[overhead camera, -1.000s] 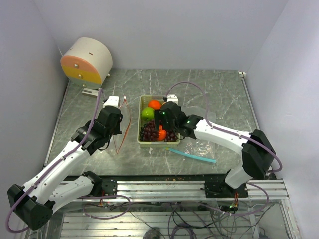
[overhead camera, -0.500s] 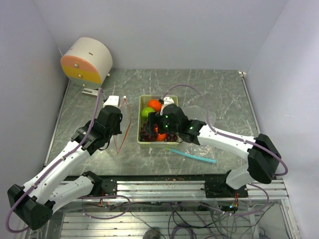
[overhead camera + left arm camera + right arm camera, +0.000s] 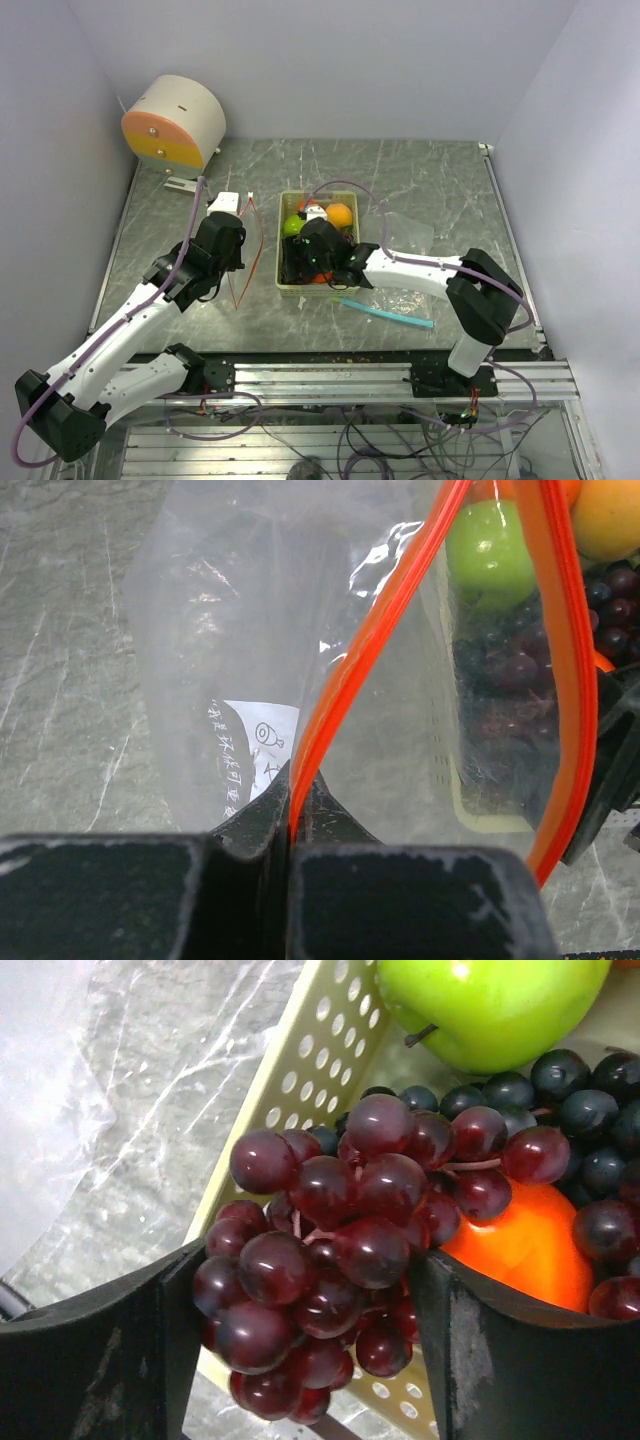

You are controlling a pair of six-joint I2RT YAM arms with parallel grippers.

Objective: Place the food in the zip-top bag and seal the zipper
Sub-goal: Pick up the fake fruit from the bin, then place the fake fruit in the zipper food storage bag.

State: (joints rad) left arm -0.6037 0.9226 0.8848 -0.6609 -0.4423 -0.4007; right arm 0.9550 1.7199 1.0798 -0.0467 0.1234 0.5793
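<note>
Glossy red-purple beads fill my right wrist view: the grape bunch (image 3: 320,1260) sits between the two black fingers of the right end effector (image 3: 310,1300), which are closing on it from both sides, not yet clamped. Compared with a second ago, that arm has swung leftward across the basket (image 3: 300,1090), elbow folded tighter, and its head now covers the near left part of the basket rather than the middle. A round orange fruit (image 3: 340,215) has come into sight at the far right corner. My left arm has not shifted. The left end effector (image 3: 292,815) is pinched together on the zipper (image 3: 380,630), a thin smooth red-orange strip, holding the zip-top bag (image 3: 220,630) just left of the basket with its mouth spread in a loop. The bag is clear crinkled film with a white printed label. The basket is pale yellow-green plastic with rows of round holes; inside lie a shiny green apple (image 3: 490,1005), dark blue-black grapes (image 3: 590,1110) and another orange piece (image 3: 525,1245). All of it stands on the grey marbled bench (image 3: 430,180)
</note>
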